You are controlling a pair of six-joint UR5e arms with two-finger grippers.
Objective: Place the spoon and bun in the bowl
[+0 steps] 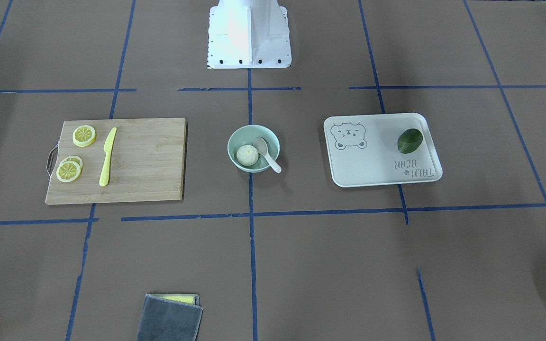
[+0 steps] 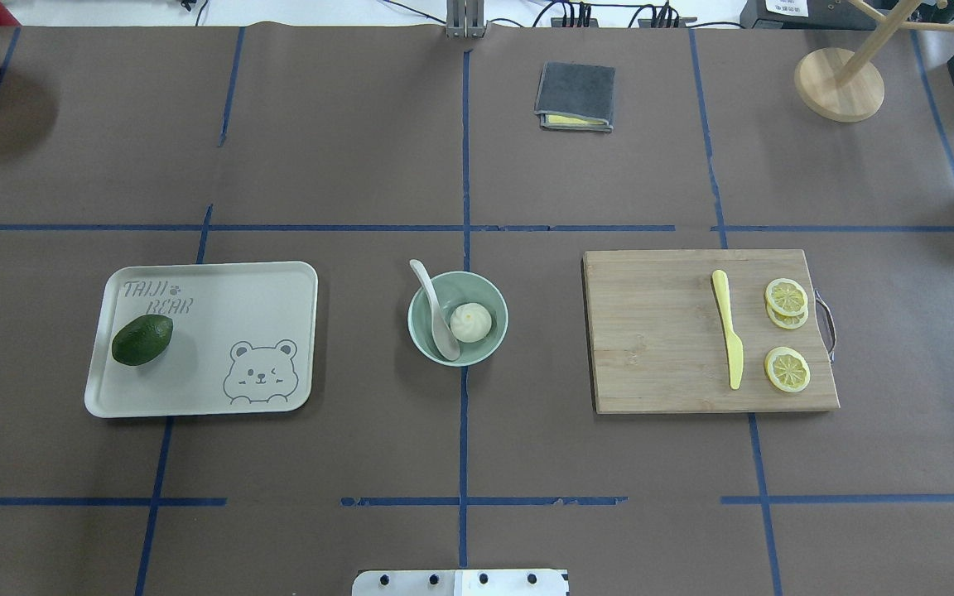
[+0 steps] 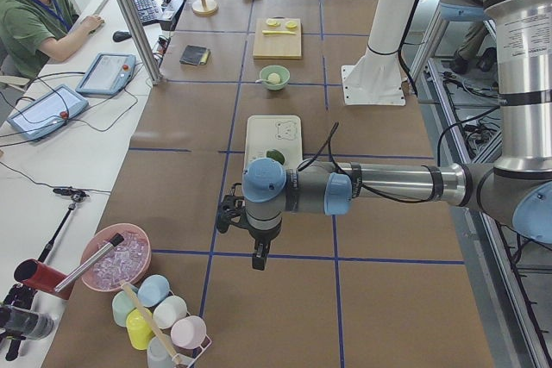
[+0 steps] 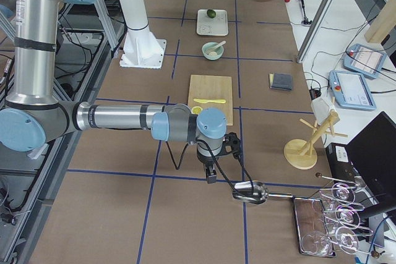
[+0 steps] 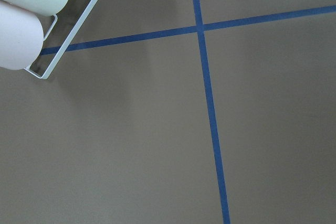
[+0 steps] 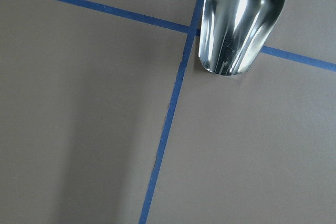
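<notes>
Left gripper [image 3: 257, 258] and right gripper [image 4: 210, 175] hung above the table [image 2: 361, 430] at opposite ends; jaw state could not be told. Bun [image 2: 470, 322] and spoon [image 2: 436, 313] lay in the bowl [image 2: 481, 290] — handle over the rim. Tray [image 2: 220, 306] read "TAIJI BEAR" — avocado [image 2: 142, 339] on it.

Green avocado [image 2: 142, 340] on bear tray [image 2: 220, 285]; knife [image 2: 729, 339], lemon slices [image 2: 787, 369] on cutting board [image 2: 659, 331].

Bright even light, soft faint shadows
</notes>
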